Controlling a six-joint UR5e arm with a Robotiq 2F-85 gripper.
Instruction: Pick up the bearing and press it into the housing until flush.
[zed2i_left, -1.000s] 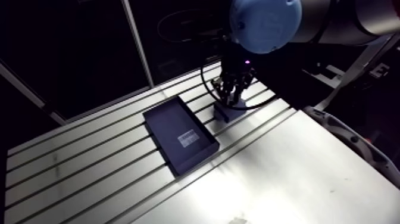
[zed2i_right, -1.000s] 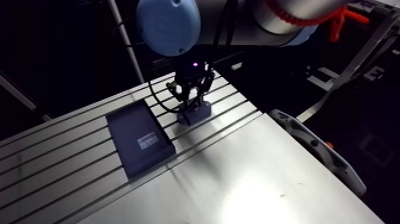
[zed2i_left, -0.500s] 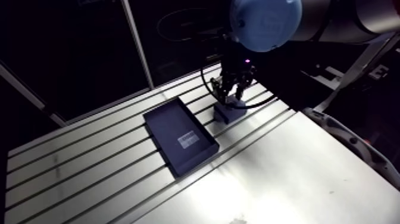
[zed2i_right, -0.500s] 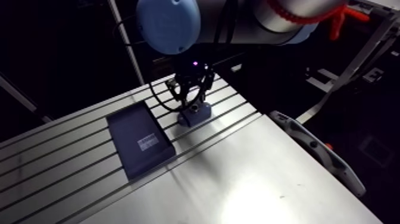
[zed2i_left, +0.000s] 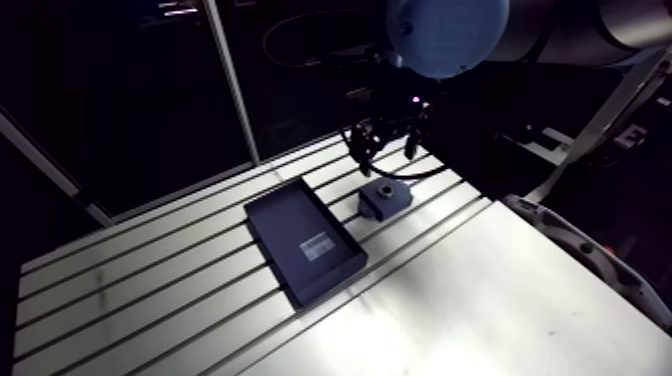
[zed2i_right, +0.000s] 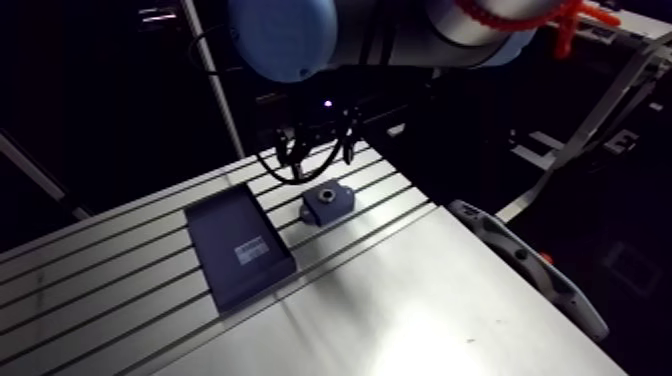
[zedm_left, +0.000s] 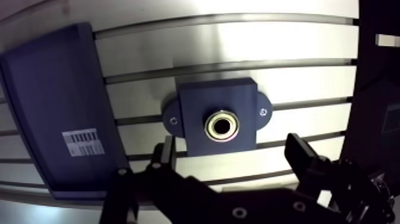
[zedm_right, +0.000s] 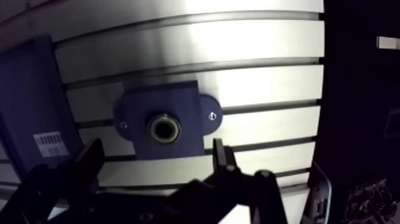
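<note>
1. The fingers (zedm_left: 300, 156) are spread apart and hold nothing, hanging clear above the housing (zedm_left: 196, 113)
2. The bearing (zedm_left: 221, 127) sits in the housing's round hole
3. In the arm view the housing lies on the counter (zed2i_left: 520, 290) just right of centre, beside a dark tray (zed2i_left: 305, 240)

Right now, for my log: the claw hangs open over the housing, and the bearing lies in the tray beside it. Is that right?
Not quite. The bearing is not in the tray; it sits in the bore of the housing, as the wrist view shows. The rest holds: the claw hangs open over the housing, with the tray beside it.
</note>
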